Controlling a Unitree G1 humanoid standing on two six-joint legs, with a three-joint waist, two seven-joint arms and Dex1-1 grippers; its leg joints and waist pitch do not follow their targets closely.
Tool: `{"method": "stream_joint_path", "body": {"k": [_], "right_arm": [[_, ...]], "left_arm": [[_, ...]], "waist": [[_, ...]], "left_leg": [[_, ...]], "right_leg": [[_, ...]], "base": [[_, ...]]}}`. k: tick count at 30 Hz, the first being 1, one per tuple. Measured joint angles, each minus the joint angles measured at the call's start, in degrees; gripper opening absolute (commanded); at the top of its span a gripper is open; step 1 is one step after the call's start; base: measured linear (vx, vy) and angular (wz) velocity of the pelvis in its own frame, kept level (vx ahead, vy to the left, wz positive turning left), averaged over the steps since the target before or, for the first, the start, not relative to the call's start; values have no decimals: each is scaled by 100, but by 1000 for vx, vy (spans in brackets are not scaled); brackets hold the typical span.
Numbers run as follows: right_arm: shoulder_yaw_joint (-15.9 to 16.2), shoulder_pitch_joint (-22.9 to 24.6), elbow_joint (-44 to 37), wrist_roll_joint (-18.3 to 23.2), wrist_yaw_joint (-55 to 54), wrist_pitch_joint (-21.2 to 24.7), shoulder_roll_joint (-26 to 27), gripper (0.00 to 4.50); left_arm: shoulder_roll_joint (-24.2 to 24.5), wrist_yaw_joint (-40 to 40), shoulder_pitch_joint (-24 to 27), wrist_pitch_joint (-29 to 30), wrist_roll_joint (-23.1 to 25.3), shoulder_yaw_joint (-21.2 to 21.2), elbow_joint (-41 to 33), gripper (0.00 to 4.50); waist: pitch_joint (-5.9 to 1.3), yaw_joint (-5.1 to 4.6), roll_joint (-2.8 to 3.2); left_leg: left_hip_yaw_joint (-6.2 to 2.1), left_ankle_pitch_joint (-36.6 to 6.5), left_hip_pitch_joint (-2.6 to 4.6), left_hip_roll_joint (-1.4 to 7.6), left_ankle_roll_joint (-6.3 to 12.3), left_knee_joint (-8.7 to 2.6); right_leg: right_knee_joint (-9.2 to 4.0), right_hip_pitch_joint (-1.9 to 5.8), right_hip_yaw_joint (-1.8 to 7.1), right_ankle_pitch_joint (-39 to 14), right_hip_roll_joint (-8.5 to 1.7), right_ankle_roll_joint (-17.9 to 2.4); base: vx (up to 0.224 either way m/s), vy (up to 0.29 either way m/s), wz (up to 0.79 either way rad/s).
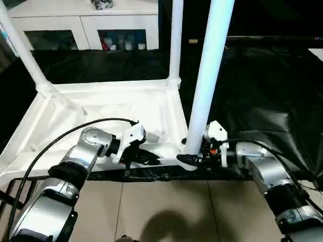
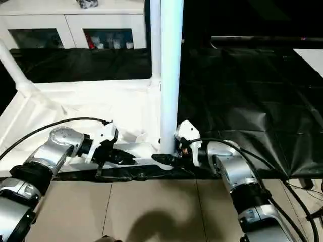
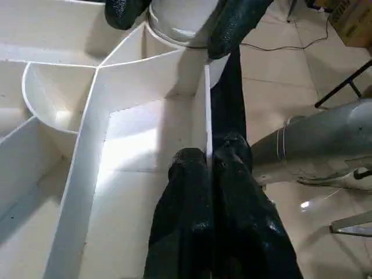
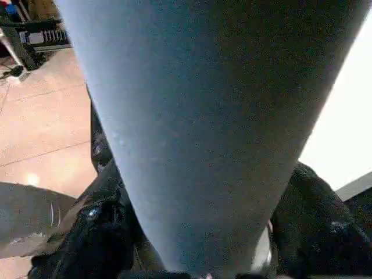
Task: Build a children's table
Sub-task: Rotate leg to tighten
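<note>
The children's table top (image 1: 101,108) lies upside down, its ribbed underside facing up. Three white legs stand in its corner sockets: one at the far left (image 1: 22,50), one at the far right (image 1: 175,40) and one at the near right (image 1: 207,75). My left gripper (image 1: 151,159) is shut on the top's thin near rim (image 3: 206,116), one finger on each side of the wall. My right gripper (image 1: 189,159) is at the foot of the near right leg (image 4: 203,116), with a black finger (image 3: 232,23) pressed on either side of its base.
A white cabinet with glass doors (image 1: 81,30) stands behind the table top. A black sheet (image 1: 262,91) covers the work table to the right and behind. Tiled floor (image 1: 166,212) lies in front. A black cable (image 1: 60,136) loops over my left forearm.
</note>
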Motion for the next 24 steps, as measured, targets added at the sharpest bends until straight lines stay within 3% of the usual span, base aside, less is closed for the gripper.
{"method": "stream_joint_path", "body": {"k": [16,19,21,24], "right_arm": [[-59,23,15,-8,-63,45,89,252],[-404,273,-117,-176,-1334,152,433,252],[-709,341,-121,-311,-2416,260,796,252],[-958,311,-28,-440,-3489,333,1108,252]], "left_arm": [[-83,136,-64,270,75,1,1,0],[-433,906,-175,518,257,109,64,0],[-721,1512,-227,672,373,177,119,0],[-1063,2062,-266,767,463,187,173,0]], "waist": [[2,4,-14],[-6,30,-49],[-8,16,-59],[-30,-30,-60]], "left_leg": [[2,0,8,0,-1,-20],[9,1,45,-1,-5,-36],[26,1,94,-9,-7,-43],[27,0,112,-48,-7,-102]], "right_leg": [[0,-2,-2,1,0,-1],[-5,29,2,3,-4,-5],[-11,44,18,-2,-13,2],[-84,51,16,-24,-44,40]], "base": [[0,0,0],[0,0,0],[0,0,0],[0,0,0]]}}
